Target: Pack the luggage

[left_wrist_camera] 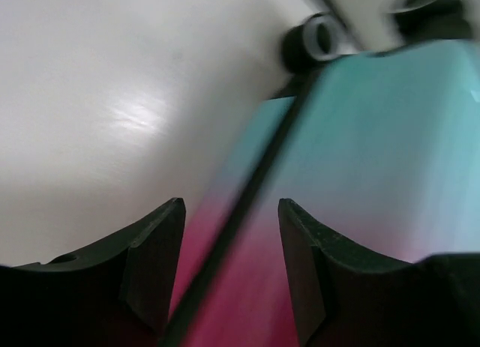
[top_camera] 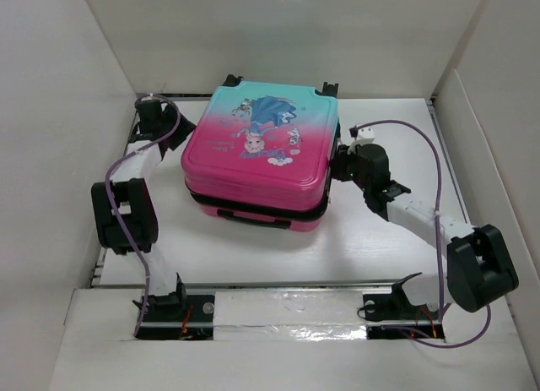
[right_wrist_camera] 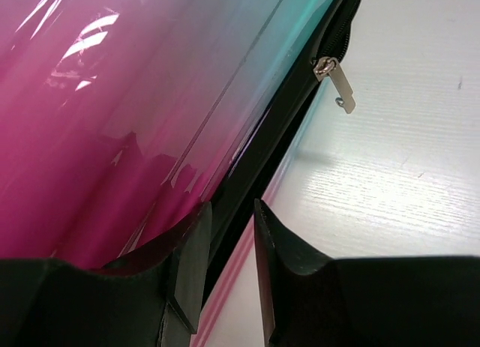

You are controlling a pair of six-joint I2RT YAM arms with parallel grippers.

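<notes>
Where your luggage point(top_camera: 257, 150) sits: mid-table, lying flat and closed, its printed shell face up, with the teal end far and the pink end near.
Table point(top_camera: 253, 256): white, and you see it bare on the near side of the case and along both flanks.
Wheels point(top_camera: 327, 89): black, at the two far corners of the case.
Left gripper point(left_wrist_camera: 231, 210): you have it at the far left corner of the case, jaws half open with nothing held. In its wrist view the black seam between the two shell halves runs up through the gap.
Left fingers point(left_wrist_camera: 150, 257): dark, one to each side of that seam; you cannot tell whether either touches the shell.
Right gripper point(right_wrist_camera: 230, 208): you have it against the right side of the case, near the middle of that edge, jaws drawn in to a narrow slit. The black zipper band lies in line with the slit; you cannot tell whether it is pinched or merely behind the tips.
Zipper pull point(right_wrist_camera: 335, 76): a silver tab hanging from the black band over the white table, farther along the seam and well apart from your right fingers point(right_wrist_camera: 187, 264).
Cables point(top_camera: 422, 138): purple, one looping above each arm.
Walls point(top_camera: 278, 36): white panels to the left, right and far side.
</notes>
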